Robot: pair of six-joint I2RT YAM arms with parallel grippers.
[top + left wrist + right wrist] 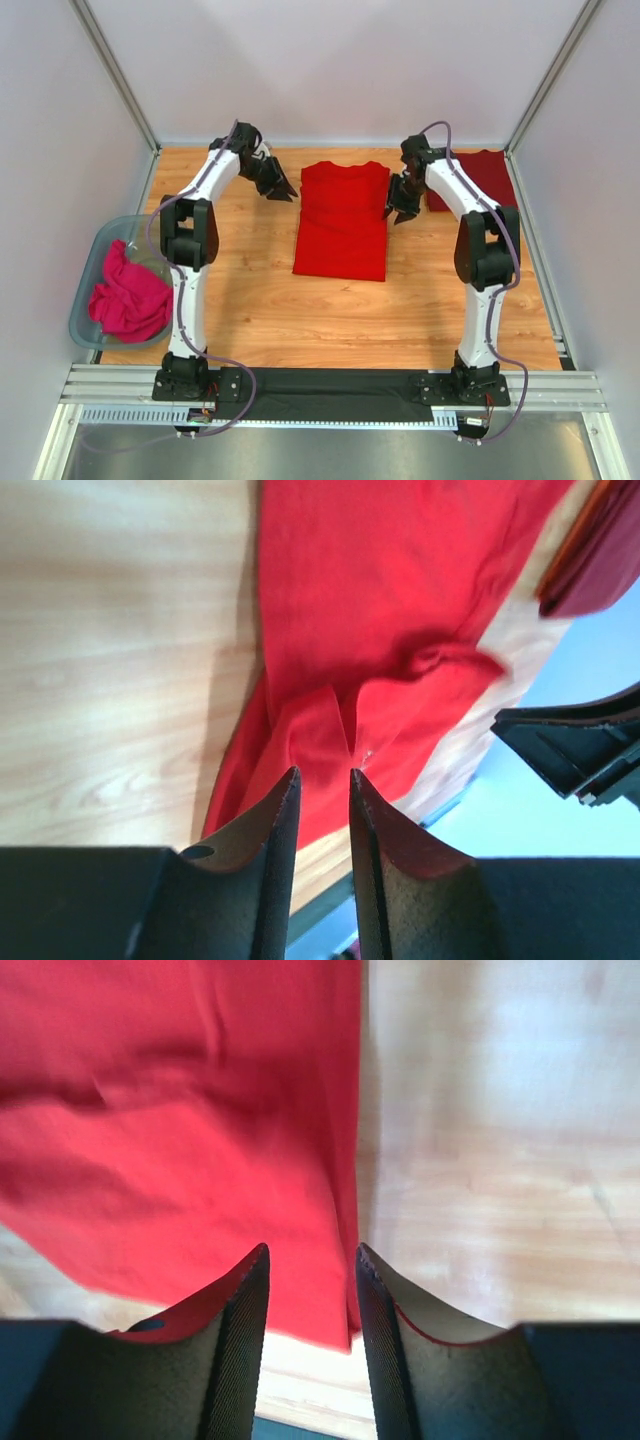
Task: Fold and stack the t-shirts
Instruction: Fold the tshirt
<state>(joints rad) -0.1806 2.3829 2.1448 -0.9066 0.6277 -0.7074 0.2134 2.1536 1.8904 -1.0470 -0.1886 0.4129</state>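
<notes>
A bright red t-shirt [342, 220] lies partly folded in the middle of the table, its sides turned in. It also shows in the left wrist view [380, 610] and the right wrist view [180, 1130]. A darker maroon t-shirt [483, 180] lies folded at the far right, partly behind the right arm; its edge shows in the left wrist view [600, 560]. My left gripper [281, 190] is open and empty, just off the shirt's far left corner. My right gripper [402, 212] is open and empty over the shirt's right edge.
A clear blue-grey plastic bin [92, 290] at the left table edge holds a crumpled pink cloth [130, 295]. Bare wooden table [330, 310] lies in front of the red shirt. White walls close in the far side and both sides.
</notes>
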